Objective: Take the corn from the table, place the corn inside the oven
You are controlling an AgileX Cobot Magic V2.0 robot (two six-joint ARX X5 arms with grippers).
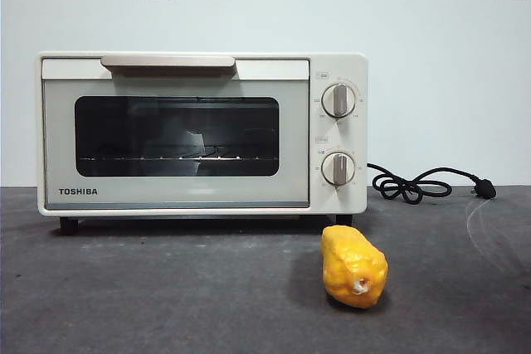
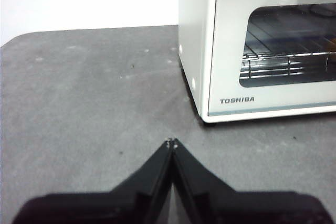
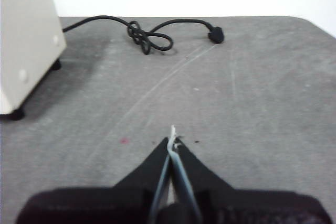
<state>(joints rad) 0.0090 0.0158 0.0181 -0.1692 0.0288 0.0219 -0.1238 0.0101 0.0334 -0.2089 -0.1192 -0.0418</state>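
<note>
Lying before the shut oven [image 1: 202, 133] — corn [image 1: 354, 266], cord [image 1: 412, 185] behind.

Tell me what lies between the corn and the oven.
Nothing: in the front view only bare table separates the corn from the oven, whose door is shut.

Cream oven, yellow corn, grey table.
The oven [image 1: 199, 132] is cream-white with a dark glass window, grey-faced knobs and black feet; its TOSHIBA lettering is dark. The corn [image 1: 354, 266] is yellow-orange with bumpy kernel rows and a pale stub at its end. The table [image 1: 166, 288] is dark grey, faintly mottled, with pale scratch lines. A black cord [image 1: 419, 184] lies against the white wall [image 1: 431, 80]. Both grippers' jaws are black.
</note>
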